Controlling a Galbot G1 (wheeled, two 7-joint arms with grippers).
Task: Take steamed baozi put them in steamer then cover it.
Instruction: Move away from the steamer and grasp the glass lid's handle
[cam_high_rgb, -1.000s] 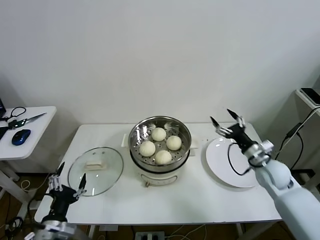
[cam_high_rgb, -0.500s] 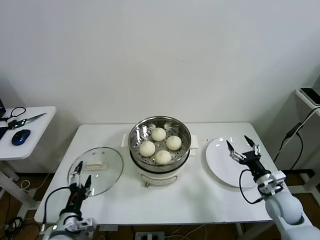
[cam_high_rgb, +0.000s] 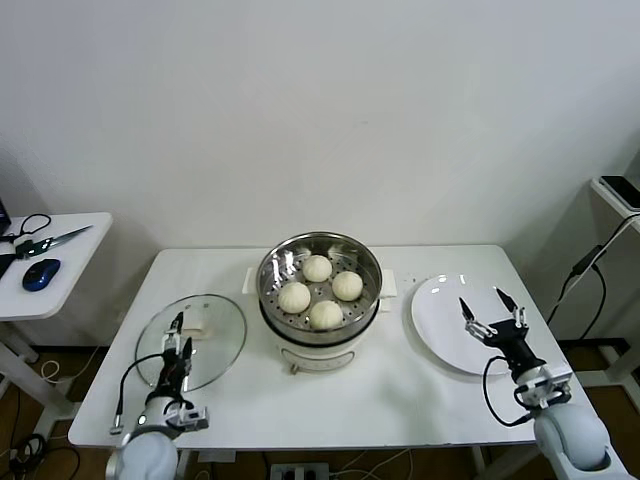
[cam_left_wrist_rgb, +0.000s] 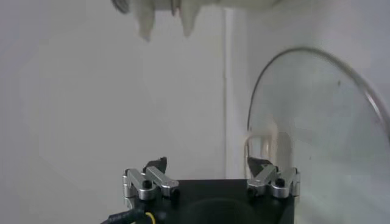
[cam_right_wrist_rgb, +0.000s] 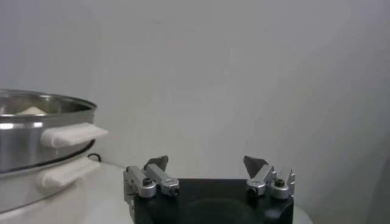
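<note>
Surface: white rectangular table (cam_high_rgb: 400, 395) against a plain white wall (cam_high_rgb: 330, 110). To the robot's left stands a smaller white side table (cam_high_rgb: 60, 285) carrying a blue computer mouse (cam_high_rgb: 41, 273), scissors (cam_high_rgb: 45, 241) and a black cable. At the far right edge a white shelf holds a dark phone-like object (cam_high_rgb: 625, 190); black cables hang below it. No brand, label or writing is legible on any item.

Steamer (cam_high_rgb: 320, 262): stainless basket on a white cooker base, centre of the table, uncovered. Four steamed baozi (cam_high_rgb: 320, 291) sit inside on the perforated bottom, clustered close together.

Cover (cam_high_rgb: 192, 340): glass lid with white handle, lying flat on the table left of the steamer, apart from it.

White plate (cam_high_rgb: 450, 325): right of the steamer, nothing on it.

Left gripper (cam_high_rgb: 178, 339): over the near edge of the cover, fingers spread apart, holding nothing. The left wrist view shows the lid rim (cam_left_wrist_rgb: 317, 115) just ahead of the fingertips.

Right gripper (cam_high_rgb: 492, 312): above the near right part of the plate, fingers spread wide, holding nothing. The right wrist view shows the steamer's side handle (cam_right_wrist_rgb: 70, 135) off to one side.
</note>
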